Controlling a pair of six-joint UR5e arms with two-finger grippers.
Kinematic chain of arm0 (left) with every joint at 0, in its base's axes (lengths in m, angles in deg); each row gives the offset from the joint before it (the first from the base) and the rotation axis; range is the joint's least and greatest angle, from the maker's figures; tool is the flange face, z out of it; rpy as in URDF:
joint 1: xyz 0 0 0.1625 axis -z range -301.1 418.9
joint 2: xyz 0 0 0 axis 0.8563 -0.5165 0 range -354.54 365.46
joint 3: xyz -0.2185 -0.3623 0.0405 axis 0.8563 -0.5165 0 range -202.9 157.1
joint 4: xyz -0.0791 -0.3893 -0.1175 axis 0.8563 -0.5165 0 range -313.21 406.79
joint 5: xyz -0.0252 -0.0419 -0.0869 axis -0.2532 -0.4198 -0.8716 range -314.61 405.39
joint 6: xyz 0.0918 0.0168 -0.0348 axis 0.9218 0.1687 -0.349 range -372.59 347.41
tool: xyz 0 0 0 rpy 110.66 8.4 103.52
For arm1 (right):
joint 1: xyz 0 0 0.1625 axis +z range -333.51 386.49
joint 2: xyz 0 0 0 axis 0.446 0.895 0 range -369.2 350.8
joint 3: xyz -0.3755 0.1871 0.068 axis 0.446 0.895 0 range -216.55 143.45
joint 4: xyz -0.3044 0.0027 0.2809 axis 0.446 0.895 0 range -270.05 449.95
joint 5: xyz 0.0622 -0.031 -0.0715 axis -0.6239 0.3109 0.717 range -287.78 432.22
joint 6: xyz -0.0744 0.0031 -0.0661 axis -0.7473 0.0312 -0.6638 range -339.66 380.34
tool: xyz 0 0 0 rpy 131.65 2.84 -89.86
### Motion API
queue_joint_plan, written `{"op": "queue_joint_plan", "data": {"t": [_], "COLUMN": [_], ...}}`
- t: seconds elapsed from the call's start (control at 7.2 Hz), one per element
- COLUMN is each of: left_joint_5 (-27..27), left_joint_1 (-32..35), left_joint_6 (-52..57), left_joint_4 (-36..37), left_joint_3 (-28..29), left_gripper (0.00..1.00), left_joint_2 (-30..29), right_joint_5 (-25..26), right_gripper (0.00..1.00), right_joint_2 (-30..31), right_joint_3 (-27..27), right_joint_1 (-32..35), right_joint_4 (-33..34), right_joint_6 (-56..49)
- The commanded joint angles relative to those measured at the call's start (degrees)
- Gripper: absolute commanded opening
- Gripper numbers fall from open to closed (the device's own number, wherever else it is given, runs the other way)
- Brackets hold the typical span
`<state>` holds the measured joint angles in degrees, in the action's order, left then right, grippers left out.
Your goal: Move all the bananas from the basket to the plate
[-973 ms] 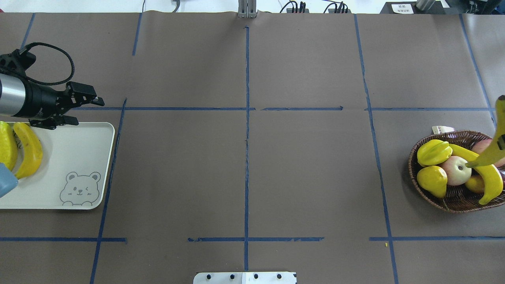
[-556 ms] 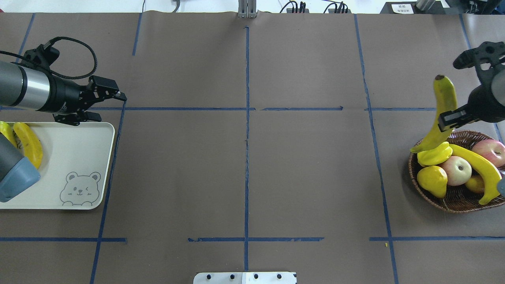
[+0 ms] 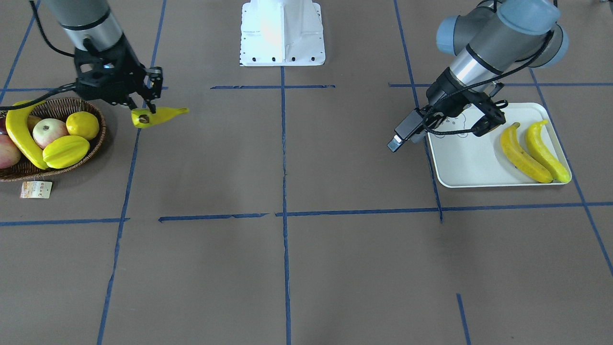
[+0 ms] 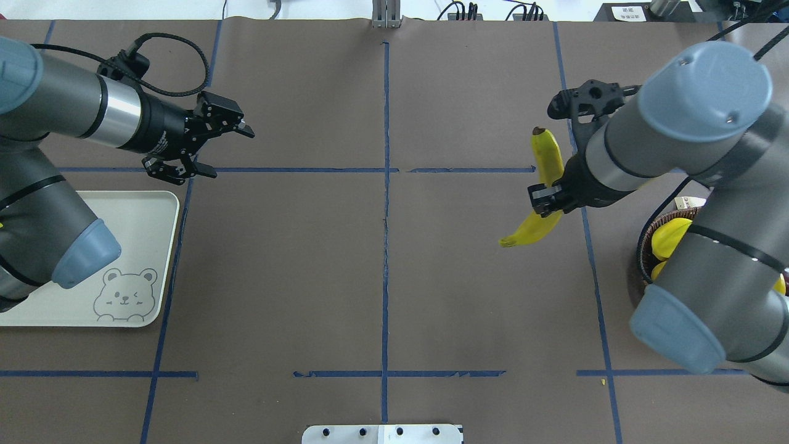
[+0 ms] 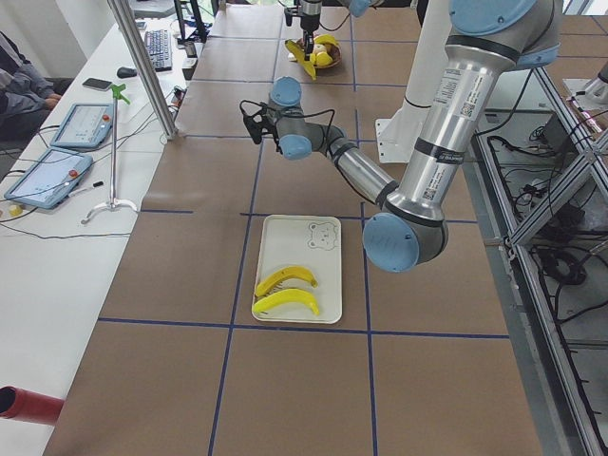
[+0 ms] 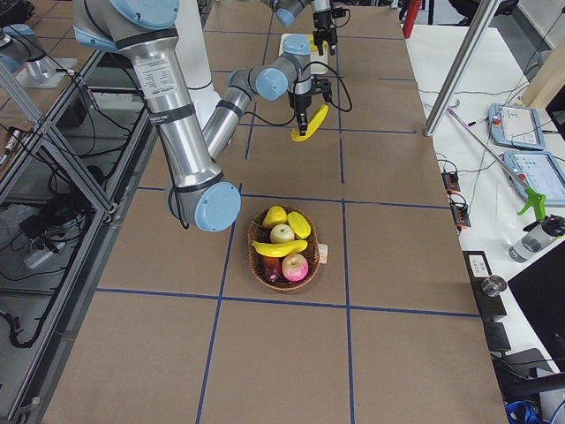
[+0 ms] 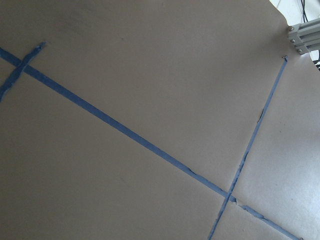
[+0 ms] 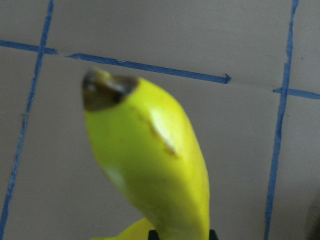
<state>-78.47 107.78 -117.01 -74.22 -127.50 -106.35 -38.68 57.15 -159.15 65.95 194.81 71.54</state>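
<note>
The right fingers [image 4: 539, 198] pinch a banana [image 4: 546, 154] at about its middle, its dark blunt end pointing away from the robot and its thin end slanting back toward the robot. The right wrist view shows that dark tip close up, with blue tape lines behind it. This banana hangs above the brown desk [image 4: 308, 277], outside the basket [image 3: 81, 163] and just past the basket's rim on the side facing the plate [image 3: 467, 163]. Inside the basket a second banana [image 3: 21, 139] curves across the middle, against a starfruit [image 3: 64, 151], an apple [image 3: 48, 132] and a lemon [image 3: 82, 124]. A paper tag [image 3: 36, 189] lies on the desk just beside the basket's wall. The left fingers [image 4: 241, 128] are spread with nothing between them, well apart from the basket and over bare desk toward the other end. The white plate, with a bear drawing in one corner, lies at the desk end farthest from the basket. Two bananas [image 3: 522, 153] lie side by side on it, along the edge farthest from the basket.
</note>
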Motion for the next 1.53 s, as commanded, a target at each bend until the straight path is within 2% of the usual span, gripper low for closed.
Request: {"op": "queue_joint_plan", "data": {"t": [0.0,0.28,0.42,0.69,0.97,1.39], "left_joint_5": [-5.41,-6.12,-10.65,-13.50,-15.43,-15.35], "left_joint_1": [-0.10,-0.63,-0.63,-0.72,-0.72,-2.90], "left_joint_6": [-2.70,-3.69,-3.69,-1.25,7.17,9.15], "left_joint_4": [9.89,15.15,15.27,14.23,13.17,12.20], "left_joint_3": [-0.87,-0.96,-0.96,-0.96,-0.70,0.62], "left_gripper": [1.00,1.00,1.00,0.99,0.99,0.99], "left_joint_2": [-5.76,-9.53,-11.04,-13.16,-13.95,-15.18], "right_joint_5": [8.56,16.20,18.50,19.14,21.25,21.34], "right_gripper": [0.00,0.00,0.00,0.00,0.00,0.00], "right_joint_2": [-5.41,-9.29,-11.05,-14.13,-15.45,-17.38], "right_joint_3": [3.14,5.96,6.84,9.22,9.74,9.75], "right_joint_1": [-6.66,-12.10,-13.96,-16.69,-19.24,-20.39], "right_joint_4": [-0.01,-0.09,-0.18,-0.27,-0.36,-0.36], "right_joint_6": [5.38,6.46,6.37,5.32,1.65,-1.10]}}
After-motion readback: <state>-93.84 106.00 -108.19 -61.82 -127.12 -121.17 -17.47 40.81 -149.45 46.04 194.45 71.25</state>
